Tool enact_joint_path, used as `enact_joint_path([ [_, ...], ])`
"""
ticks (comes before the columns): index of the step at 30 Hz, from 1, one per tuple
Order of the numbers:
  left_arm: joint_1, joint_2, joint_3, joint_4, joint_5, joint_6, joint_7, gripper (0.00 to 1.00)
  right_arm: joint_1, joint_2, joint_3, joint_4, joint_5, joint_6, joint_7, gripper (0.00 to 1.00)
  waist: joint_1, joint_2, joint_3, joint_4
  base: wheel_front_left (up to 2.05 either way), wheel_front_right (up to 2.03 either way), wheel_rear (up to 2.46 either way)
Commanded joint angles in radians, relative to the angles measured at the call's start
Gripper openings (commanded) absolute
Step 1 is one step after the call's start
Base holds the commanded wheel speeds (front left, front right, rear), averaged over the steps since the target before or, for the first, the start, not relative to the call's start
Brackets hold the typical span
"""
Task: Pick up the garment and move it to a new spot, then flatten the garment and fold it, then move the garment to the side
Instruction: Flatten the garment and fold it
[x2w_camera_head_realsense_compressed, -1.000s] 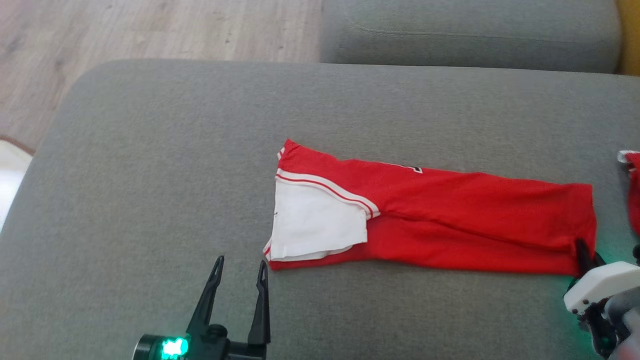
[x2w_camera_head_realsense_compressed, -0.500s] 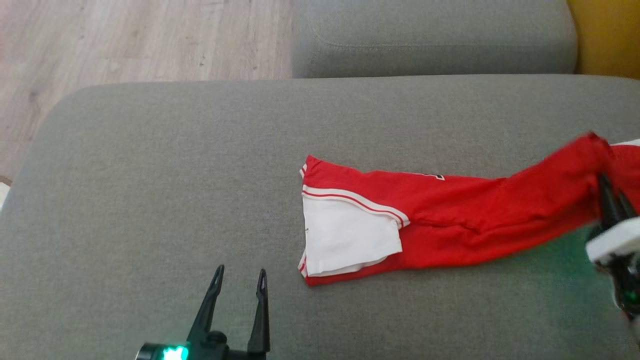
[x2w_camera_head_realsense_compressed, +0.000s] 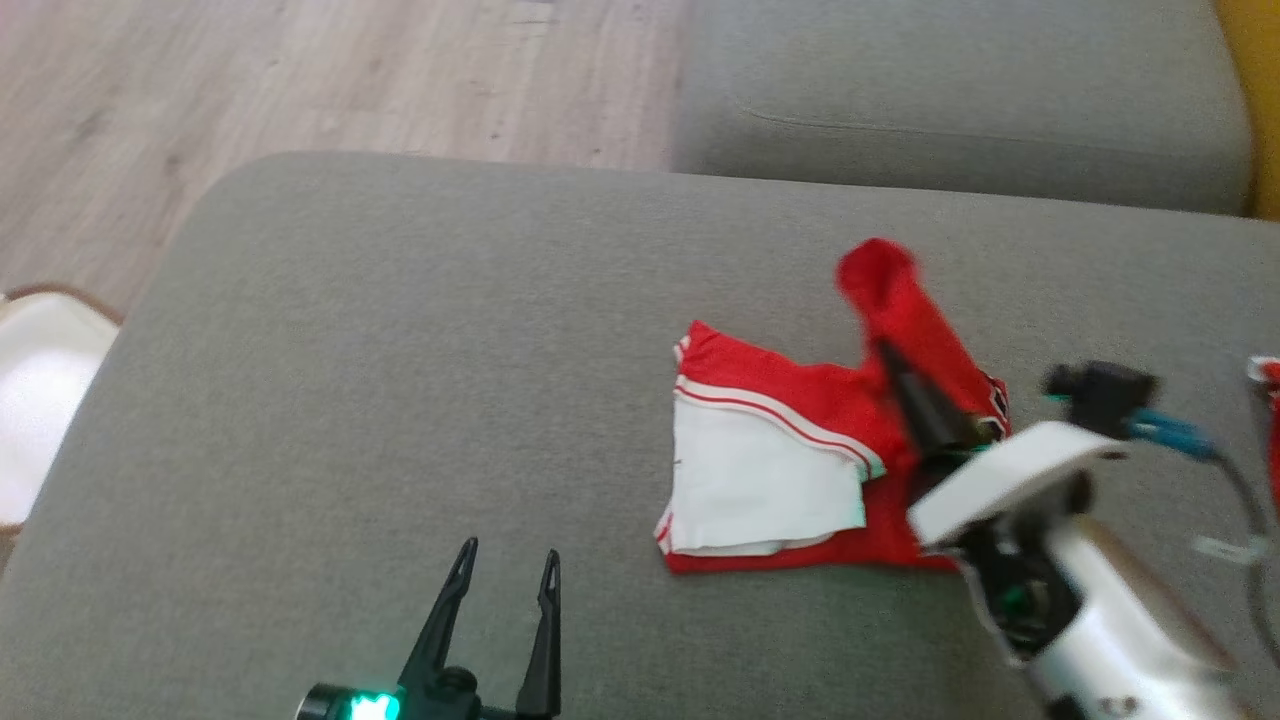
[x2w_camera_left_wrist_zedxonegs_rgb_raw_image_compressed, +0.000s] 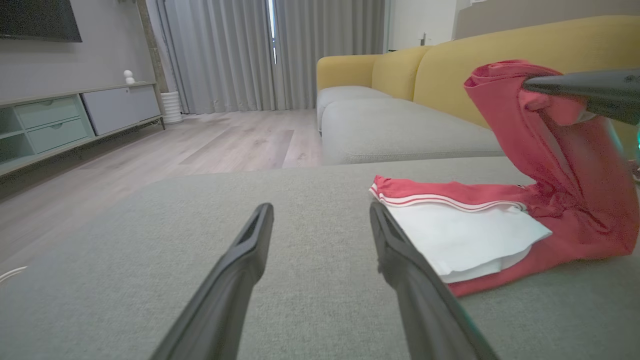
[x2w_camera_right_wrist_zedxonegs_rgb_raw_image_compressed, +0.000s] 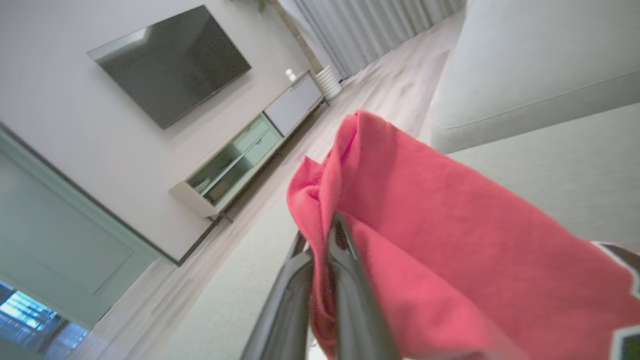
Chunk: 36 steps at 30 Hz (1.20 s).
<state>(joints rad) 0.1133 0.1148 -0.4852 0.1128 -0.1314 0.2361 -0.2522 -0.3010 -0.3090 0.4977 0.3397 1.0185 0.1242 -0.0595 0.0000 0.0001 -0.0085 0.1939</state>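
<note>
Looks down, in the head view, on a wide grey sofa cushion (x2w_camera_head_realsense_compressed: 400, 350), with pale wood floor (x2w_camera_head_realsense_compressed: 300, 80) across the upper left of the frame. Shows, right of centre on the cushion, a red garment (x2w_camera_head_realsense_compressed: 800, 395) with striped trim and a white panel (x2w_camera_head_realsense_compressed: 760, 490), left half lying flat.

Right end of the cloth raised off the cushion and curled toward the upper middle of the frame, pinched in the right gripper (x2w_camera_head_realsense_compressed: 888, 352), two dark fingers pressed together on the red fabric. In the right wrist view, red cloth draped over both sides of the closed fingers, with a television (x2w_camera_right_wrist_zedxonegs_rgb_raw_image_compressed: 170, 60) and a low cabinet (x2w_camera_right_wrist_zedxonegs_rgb_raw_image_compressed: 240, 160) in the upper left behind.

At the lower left of the head view, the left gripper (x2w_camera_head_realsense_compressed: 510, 552), fingers spread wide apart, holding nothing, tips aimed up the frame, near the garment's lower left corner but apart from it. In the left wrist view, the white panel just right of the right-hand finger, the lifted red end arching above at the right edge.

Appears to be the folding step, with one end carried over the flat half. Calls next, most likely, for letting the held end drop over, toward the striped left edge, without dragging the lower layer. Calls for parting the fingers now, with the cloth still raised. Left gripper well placed for pinning the near corner against any sliding.
</note>
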Motion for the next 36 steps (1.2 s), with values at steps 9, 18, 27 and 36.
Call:
enact_joint_path([
  [9,-0.027,-0.026,0.046,-0.014,0.023,-0.021,-0.010,1.00,-0.149,0.171,0.145,0.117,-0.051,0.007,0.028,1.00,0.0000,-0.0001,0.018,0.100,0.00,0.00,0.00],
  [18,-0.009,-0.036,0.088,-0.028,0.017,-0.018,-0.010,1.00,-0.125,0.075,0.168,0.091,-0.099,0.007,-0.085,1.00,0.0000,-0.0001,-0.004,0.020,0.00,0.00,0.00],
  [27,0.012,-0.044,0.146,-0.056,0.011,-0.009,-0.010,1.00,-0.003,-0.045,0.017,0.064,-0.326,0.007,-0.200,1.00,0.0000,-0.0001,-0.039,-0.083,0.00,0.00,0.00],
  [36,0.039,-0.051,0.194,-0.070,0.003,-0.018,-0.010,1.00,0.325,0.063,-0.300,-0.124,-0.694,0.007,-0.202,1.00,0.0000,-0.0001,-0.076,-0.128,0.00,0.00,0.00],
])
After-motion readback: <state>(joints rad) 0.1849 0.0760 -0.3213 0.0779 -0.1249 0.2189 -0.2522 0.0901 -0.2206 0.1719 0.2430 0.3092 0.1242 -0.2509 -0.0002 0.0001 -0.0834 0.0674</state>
